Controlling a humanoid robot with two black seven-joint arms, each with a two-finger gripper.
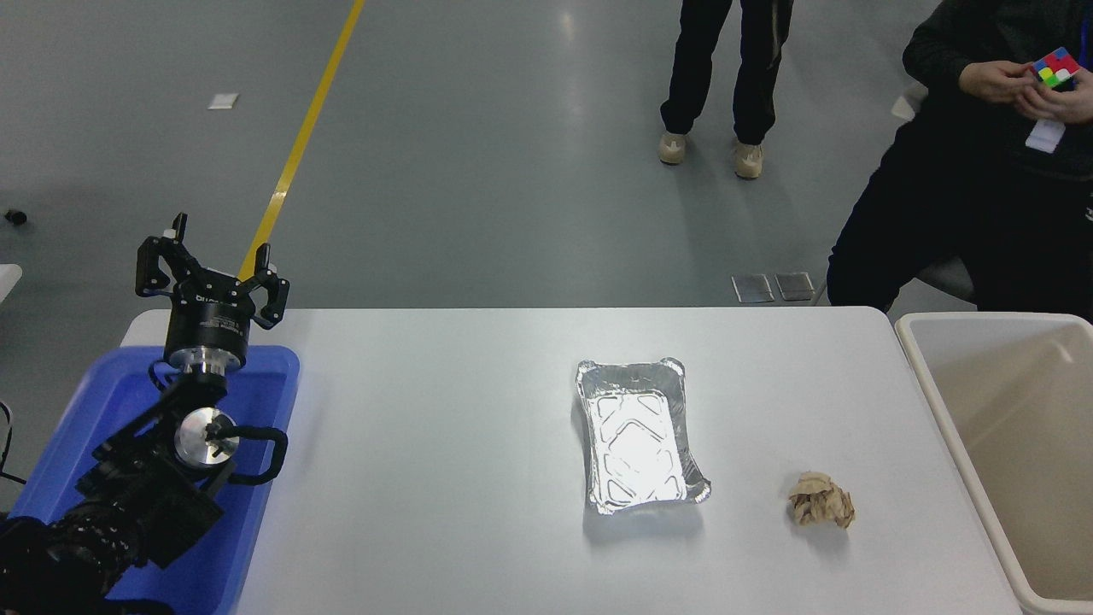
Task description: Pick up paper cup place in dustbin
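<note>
The paper cup is out of view. The cream-beige dustbin stands at the table's right edge, and the part of its inside that shows holds nothing. My right arm and gripper are out of view. My left gripper is parked at the lower left above the blue bin, with its fingers spread open and holding nothing.
A foil tray lies at the table's middle. A crumpled brown paper ball lies to its right, near the dustbin. A blue plastic bin sits at the left. One person stands beyond the table; another sits at the upper right, handling a coloured cube.
</note>
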